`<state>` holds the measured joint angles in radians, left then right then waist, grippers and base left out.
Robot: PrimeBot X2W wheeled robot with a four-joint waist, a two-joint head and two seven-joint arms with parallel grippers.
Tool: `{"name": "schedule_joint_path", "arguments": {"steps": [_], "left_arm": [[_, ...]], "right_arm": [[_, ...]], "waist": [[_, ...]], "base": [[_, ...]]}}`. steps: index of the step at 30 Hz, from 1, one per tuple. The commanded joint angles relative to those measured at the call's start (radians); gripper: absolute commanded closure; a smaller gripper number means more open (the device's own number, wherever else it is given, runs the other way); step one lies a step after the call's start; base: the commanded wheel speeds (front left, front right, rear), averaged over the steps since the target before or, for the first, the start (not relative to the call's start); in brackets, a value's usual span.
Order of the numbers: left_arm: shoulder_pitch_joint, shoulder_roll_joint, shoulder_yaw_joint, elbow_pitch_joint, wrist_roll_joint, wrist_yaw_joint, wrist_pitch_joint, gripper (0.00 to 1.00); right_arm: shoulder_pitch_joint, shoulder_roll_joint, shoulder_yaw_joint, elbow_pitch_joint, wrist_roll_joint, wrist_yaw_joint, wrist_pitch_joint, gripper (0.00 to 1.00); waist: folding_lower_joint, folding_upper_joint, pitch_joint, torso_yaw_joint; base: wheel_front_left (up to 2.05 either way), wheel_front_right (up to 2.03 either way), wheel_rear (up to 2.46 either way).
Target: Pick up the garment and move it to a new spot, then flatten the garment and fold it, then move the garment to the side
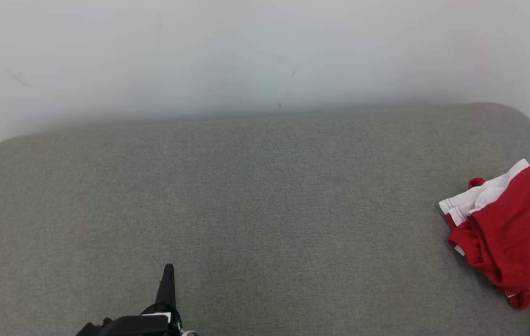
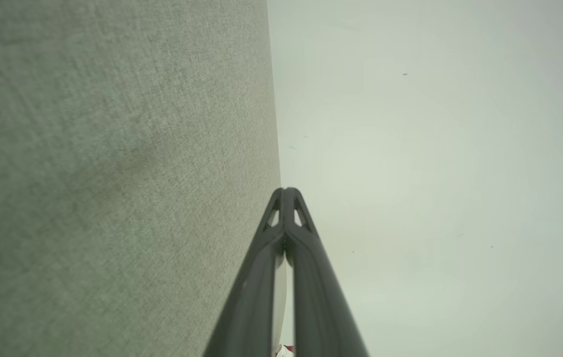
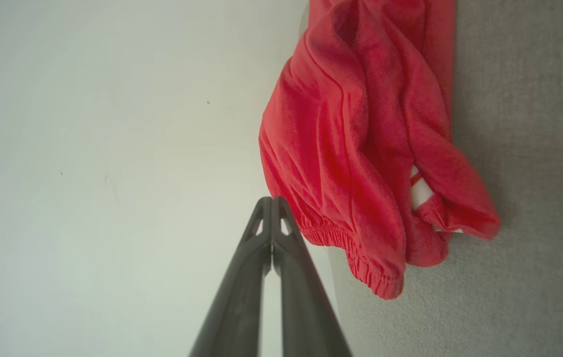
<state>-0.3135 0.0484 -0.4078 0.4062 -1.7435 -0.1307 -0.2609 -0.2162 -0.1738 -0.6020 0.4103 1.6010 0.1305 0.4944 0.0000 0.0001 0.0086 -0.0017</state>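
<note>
Garment (image 1: 512, 233): red with white trim, crumpled in a heap at the far right of the grey fabric-covered worktop (image 1: 265, 200), running off the head view's right edge. Not flattened, not folded. White band bunched at the top-left of the heap, red folds below it.

Left gripper (image 1: 168, 268): low in the head view, left of centre, over bare fabric, well apart from the garment. Jaws together, nothing between them. The left wrist view agrees: left gripper (image 2: 286, 191) has its fingers pressed tip to tip, worktop (image 2: 112, 173) on one side, white wall (image 2: 435, 173) on the other. A sliver of red and white shows at that view's bottom edge, probably the garment (image 2: 283, 351), but it's too small to be sure.

Right gripper (image 3: 272, 199): jaws together, empty. In the right wrist view the tips sit just beside the elastic hem of the garment (image 3: 360, 163). Can't tell from this angle whether they touch the cloth or stand short of it. Garment rests on the worktop (image 3: 524, 198), wall (image 3: 112, 148) behind it.
</note>
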Motion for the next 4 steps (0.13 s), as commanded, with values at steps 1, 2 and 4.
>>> {"name": "schedule_joint_path", "arguments": {"steps": [1, 2, 4], "left_arm": [[-0.006, 0.001, -0.002, 0.002, -0.004, -0.005, -0.002, 1.0], [-0.006, 0.001, -0.002, 0.002, -0.004, -0.005, -0.002, 1.0], [-0.006, 0.001, -0.002, 0.002, -0.004, -0.005, -0.002, 1.0]], "right_arm": [[-0.003, 0.004, -0.002, 0.003, -0.005, 0.0, 0.006, 1.0], [-0.004, 0.004, -0.002, 0.003, -0.006, 0.0, 0.007, 1.0], [-0.004, 0.004, -0.003, 0.003, -0.007, 0.0, 0.006, 1.0]], "waist": [[0.0, -0.0001, 0.0, 0.0], [0.0, -0.0001, 0.0, 0.0], [0.0, -0.0001, 0.0, 0.0]], "base": [[0.0, 0.0, 0.0], [0.0, 0.0, 0.0], [0.0, 0.0, 0.0]]}}
